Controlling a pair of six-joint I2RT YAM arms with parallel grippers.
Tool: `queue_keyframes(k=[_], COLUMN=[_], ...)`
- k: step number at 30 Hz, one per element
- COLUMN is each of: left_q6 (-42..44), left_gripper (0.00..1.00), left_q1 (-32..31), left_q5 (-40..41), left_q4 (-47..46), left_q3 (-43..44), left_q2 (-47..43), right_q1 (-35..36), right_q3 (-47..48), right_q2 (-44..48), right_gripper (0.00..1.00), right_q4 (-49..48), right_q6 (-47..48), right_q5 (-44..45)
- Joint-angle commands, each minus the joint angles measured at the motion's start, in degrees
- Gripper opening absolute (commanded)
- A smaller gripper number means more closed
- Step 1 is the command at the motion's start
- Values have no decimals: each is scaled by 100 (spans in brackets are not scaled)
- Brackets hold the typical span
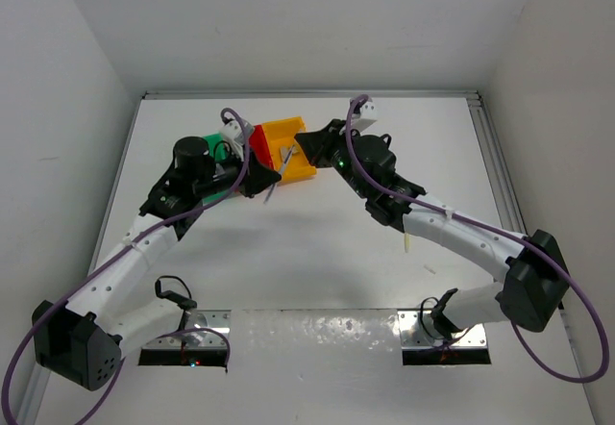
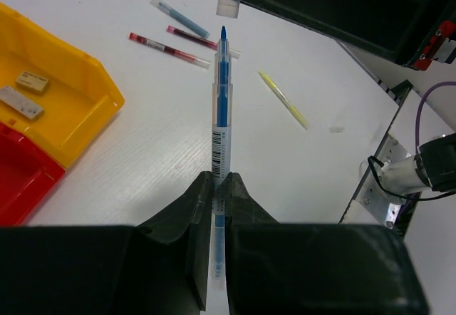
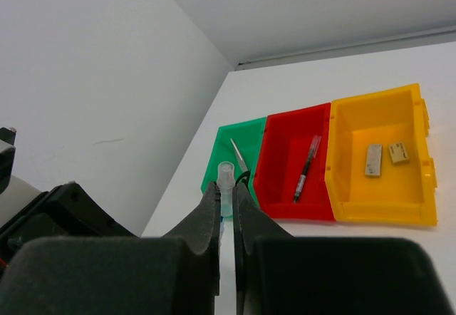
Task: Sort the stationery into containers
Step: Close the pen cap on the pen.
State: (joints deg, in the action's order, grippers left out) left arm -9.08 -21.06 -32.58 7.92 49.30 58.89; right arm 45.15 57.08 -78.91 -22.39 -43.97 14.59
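Blue pen [image 2: 222, 108] sat clamped in the left claw [image 2: 219, 185], apparently lifted off the counter [image 2: 157, 144], w/ its bare tip pointing away from the wrist. Just past that tip was a small clear cap [image 3: 226, 174], pinched in the right claw [image 3: 226, 195], whose fingers were together on it. Cap and tip were near each other, not touching, approx. in line.

Further out stood the three bins in a row:
- Green bin [image 3: 226, 138] w/ scissors [image 3: 239, 157] in it.
- Red bin [image 3: 285, 144] w/ one dark pen [image 3: 306, 167].
- Yellow bin [image 3: 370, 119] w/ two eraser blocks [image 3: 374, 159].

Loose on the counter beyond the pen tip lay two red pens [image 2: 167, 49], a pale blue pen [image 2: 178, 16] and a yellow stick [image 2: 283, 100].

Step in hand, by my read: both arms were working pen and cap as a pair (cap going on or coming off, can't tell). If going on, the next move called for lining up cap mouth w/ tip along one axis and a slow straight push. Then the pen would prob. go to the red bin beside the other pen, w/ the left claw opening over it. W/ several items loose, the sort looked partway done.
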Motion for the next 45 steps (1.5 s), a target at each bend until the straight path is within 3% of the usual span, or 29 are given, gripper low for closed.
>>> queue_keyframes(k=[1,45], left_q6=[-41,-155], left_gripper=[0,0], left_q1=[-65,-171], left_q5=[84,349], left_q4=[-300,-239], left_q3=[291,247], left_q2=[-45,-18], right_q1=[-15,-23], right_q3=[-4,251], right_q2=[43,-98], right_gripper=[0,0], right_q4=[-257,-477], right_q6=[55,222], right_q5=[79,-79])
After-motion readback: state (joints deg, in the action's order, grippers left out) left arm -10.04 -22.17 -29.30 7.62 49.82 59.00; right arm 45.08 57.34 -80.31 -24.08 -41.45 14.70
